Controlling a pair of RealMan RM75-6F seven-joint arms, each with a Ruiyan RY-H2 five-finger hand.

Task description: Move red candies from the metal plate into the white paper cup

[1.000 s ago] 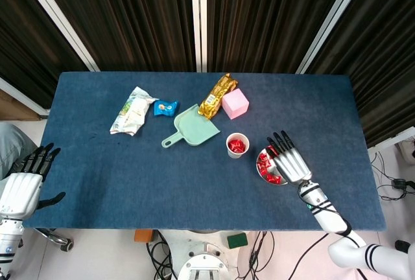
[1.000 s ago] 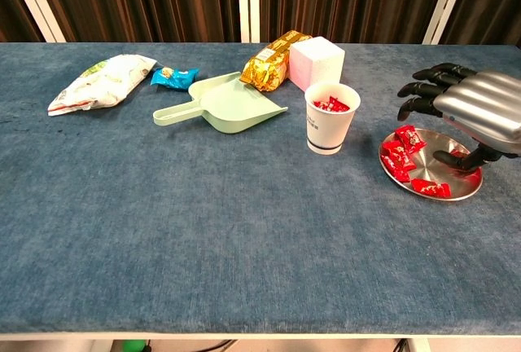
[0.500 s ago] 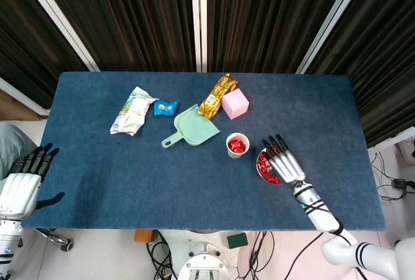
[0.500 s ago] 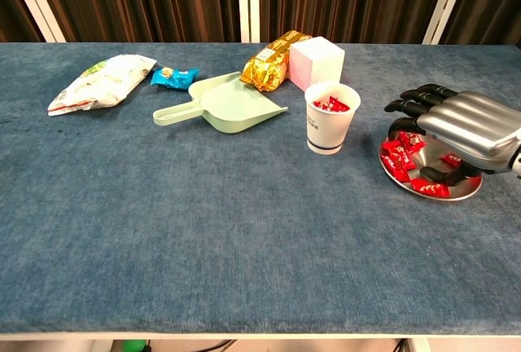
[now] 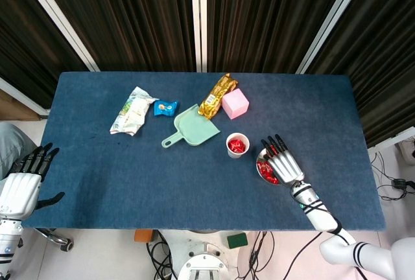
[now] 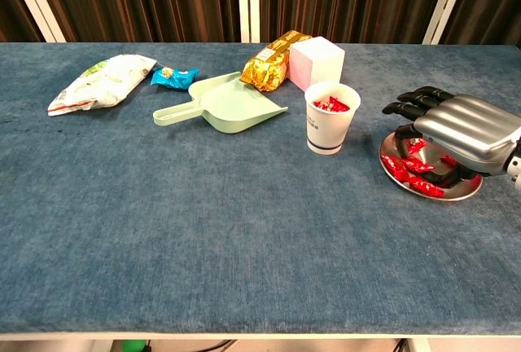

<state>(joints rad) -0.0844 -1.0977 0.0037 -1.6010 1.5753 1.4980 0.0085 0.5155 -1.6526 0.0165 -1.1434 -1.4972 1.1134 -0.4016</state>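
The metal plate [image 6: 470,190] sits at the right near the table's front, with several red candies [image 6: 409,165] on it. My right hand [image 6: 457,129] lies low over the plate, palm down; its fingertips [image 6: 404,110] reach over the candies and the thumb curls under near the rim. I see no candy held. From above, the right hand [image 5: 283,163] covers the right half of the plate [image 5: 260,156]. The white paper cup [image 6: 330,121] stands just left of the plate with red candies inside. My left hand [image 5: 23,185] hangs open off the table's left edge.
A green dustpan [image 6: 229,104], a gold snack bag [image 6: 273,60] and a pink box [image 6: 317,60] lie behind the cup. A white-green bag [image 6: 99,80] and a blue candy packet [image 6: 172,76] are at the far left.
My right hand has come down and slightly toward the cup, from hovering above the plate to lying low on it over the candies. The left hand has not moved.
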